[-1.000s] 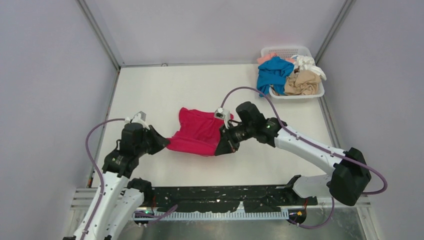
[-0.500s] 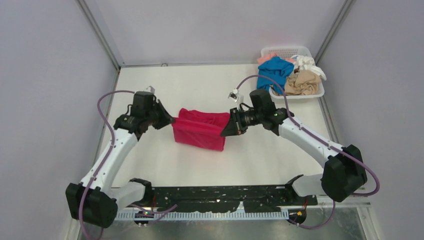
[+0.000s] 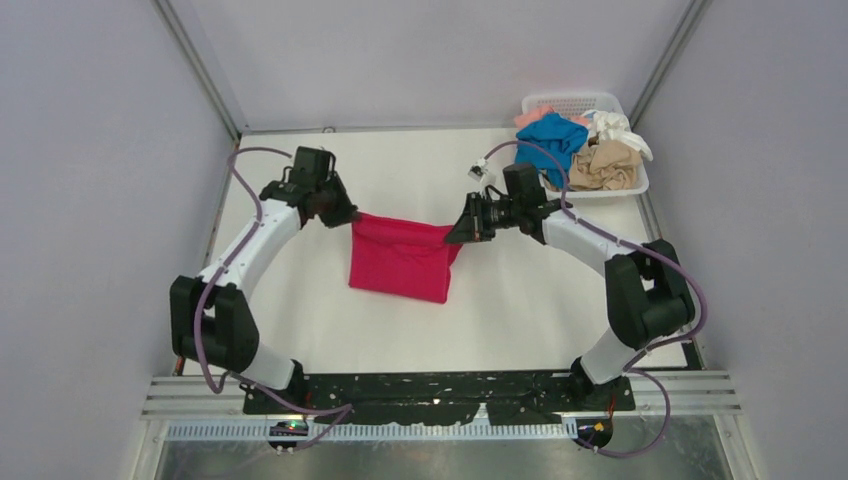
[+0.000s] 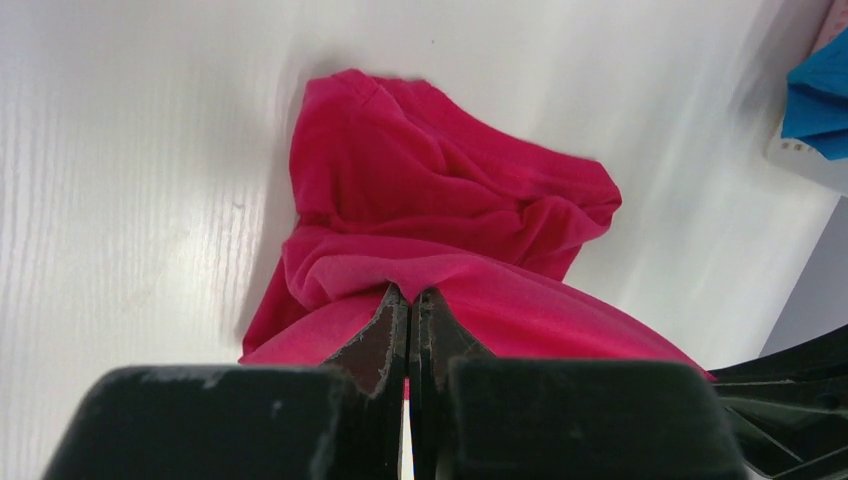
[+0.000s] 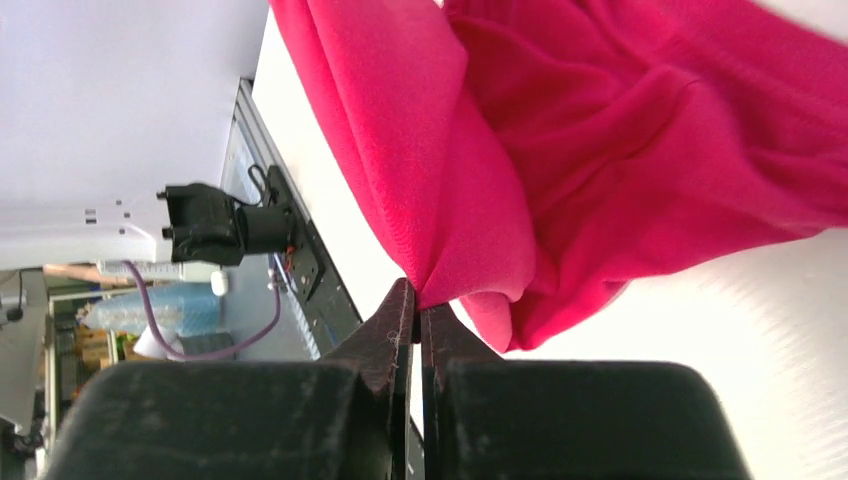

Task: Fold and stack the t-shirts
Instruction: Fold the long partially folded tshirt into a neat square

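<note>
Top external: my left claw and right claw are each clenched on an upper corner of the bright magenta-red cloth t-shirt. It hangs between them, lower edge on the white table below. To do this well, I'd say: match heights, edge taut, lay flat without bunching.

A white plastic lattice basket sits in the far right corner of the white bench, close against the pale grey walls that close in three sides. Along the near edge a black perforated plate runs across, with a silver metal rail just in front.
</note>
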Controlling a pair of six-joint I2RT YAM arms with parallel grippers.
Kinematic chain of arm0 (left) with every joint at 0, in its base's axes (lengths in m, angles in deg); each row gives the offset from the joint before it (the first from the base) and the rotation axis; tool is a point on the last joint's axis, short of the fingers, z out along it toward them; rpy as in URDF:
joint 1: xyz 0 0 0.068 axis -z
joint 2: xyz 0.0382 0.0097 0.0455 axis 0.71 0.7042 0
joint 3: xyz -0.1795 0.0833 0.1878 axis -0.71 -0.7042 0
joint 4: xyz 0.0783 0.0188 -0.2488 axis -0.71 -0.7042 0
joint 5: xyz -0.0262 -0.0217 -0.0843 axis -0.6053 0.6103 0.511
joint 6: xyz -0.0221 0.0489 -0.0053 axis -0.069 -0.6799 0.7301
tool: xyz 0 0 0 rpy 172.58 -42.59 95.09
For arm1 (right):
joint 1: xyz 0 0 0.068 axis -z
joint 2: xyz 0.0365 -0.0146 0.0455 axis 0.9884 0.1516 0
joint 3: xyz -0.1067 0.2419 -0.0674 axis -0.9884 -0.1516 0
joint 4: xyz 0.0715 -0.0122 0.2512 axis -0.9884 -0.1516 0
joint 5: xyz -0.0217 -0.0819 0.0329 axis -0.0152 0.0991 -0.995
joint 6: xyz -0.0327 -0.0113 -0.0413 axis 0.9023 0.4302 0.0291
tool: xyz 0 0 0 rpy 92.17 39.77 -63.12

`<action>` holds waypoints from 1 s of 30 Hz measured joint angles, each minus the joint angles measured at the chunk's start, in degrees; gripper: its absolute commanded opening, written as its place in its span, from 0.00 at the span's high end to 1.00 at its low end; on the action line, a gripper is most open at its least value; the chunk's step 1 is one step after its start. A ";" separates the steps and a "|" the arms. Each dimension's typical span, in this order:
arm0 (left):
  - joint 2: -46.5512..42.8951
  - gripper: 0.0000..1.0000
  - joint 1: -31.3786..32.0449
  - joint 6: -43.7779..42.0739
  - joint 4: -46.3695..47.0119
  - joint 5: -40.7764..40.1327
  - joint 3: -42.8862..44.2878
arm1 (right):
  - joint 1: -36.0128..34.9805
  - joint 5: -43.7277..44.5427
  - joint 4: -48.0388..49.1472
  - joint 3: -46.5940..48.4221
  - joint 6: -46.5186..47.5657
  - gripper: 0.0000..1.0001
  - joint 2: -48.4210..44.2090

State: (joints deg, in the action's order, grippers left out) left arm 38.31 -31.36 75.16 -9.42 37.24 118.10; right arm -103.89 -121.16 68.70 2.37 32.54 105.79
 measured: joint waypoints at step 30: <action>23.71 0.00 -1.05 -4.33 -7.61 -1.03 23.08 | 6.40 9.70 0.70 15.26 -1.66 0.05 15.10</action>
State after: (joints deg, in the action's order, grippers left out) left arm 62.03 -32.41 70.83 -17.02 36.22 141.18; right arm -97.49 -111.45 69.40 17.63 30.88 120.89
